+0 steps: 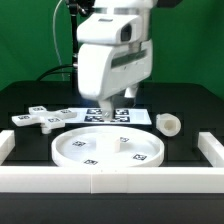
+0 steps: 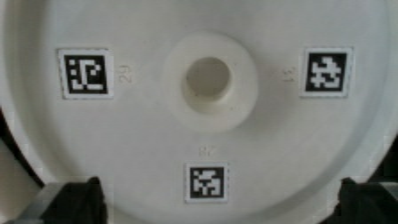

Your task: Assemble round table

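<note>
The wide rimmed round disc [image 1: 108, 150] lies flat on the black table near the front rail. In the wrist view the disc [image 2: 196, 120] fills the picture, with its central hole [image 2: 208, 80] and three square tags around it. My gripper [image 1: 107, 112] hangs just over the disc's far part. In the wrist view my gripper [image 2: 219, 203] is open and empty, its dark fingers [image 2: 79, 200] standing wide apart above the disc's surface. The cross-shaped piece [image 1: 40, 120] lies at the exterior view's left. The short cylindrical post [image 1: 168, 123] lies at the exterior view's right.
The marker board [image 1: 135, 116] lies flat behind the disc, partly hidden by my gripper. A long white border rail [image 1: 110, 181] runs along the front, with side pieces at both ends [image 1: 212, 148].
</note>
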`<action>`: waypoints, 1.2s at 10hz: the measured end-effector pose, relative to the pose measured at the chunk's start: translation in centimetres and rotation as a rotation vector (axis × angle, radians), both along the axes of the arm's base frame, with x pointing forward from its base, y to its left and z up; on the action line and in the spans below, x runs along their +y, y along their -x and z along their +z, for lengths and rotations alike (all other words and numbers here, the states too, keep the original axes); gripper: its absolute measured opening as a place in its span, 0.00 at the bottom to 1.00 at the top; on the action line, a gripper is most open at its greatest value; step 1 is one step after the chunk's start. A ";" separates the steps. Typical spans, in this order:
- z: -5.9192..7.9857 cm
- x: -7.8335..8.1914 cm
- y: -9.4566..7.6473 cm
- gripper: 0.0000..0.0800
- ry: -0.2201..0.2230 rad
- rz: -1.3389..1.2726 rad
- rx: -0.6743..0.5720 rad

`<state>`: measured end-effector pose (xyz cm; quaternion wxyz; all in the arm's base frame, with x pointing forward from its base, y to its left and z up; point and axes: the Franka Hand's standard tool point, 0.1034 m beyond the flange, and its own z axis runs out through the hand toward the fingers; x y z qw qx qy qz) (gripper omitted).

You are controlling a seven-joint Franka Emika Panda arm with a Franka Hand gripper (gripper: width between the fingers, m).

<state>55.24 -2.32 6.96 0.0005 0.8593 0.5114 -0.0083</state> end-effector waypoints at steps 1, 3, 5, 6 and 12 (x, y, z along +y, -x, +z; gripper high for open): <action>-1.2 -0.8 0.0 0.81 -0.001 -0.009 0.006; -2.9 -1.0 0.0 0.81 -0.005 -0.013 0.022; -4.3 -1.0 0.3 0.81 -0.008 -0.017 0.039; -4.4 -0.8 0.4 0.81 -0.009 -0.017 0.042; -5.5 -0.9 0.9 0.66 -0.011 -0.018 0.051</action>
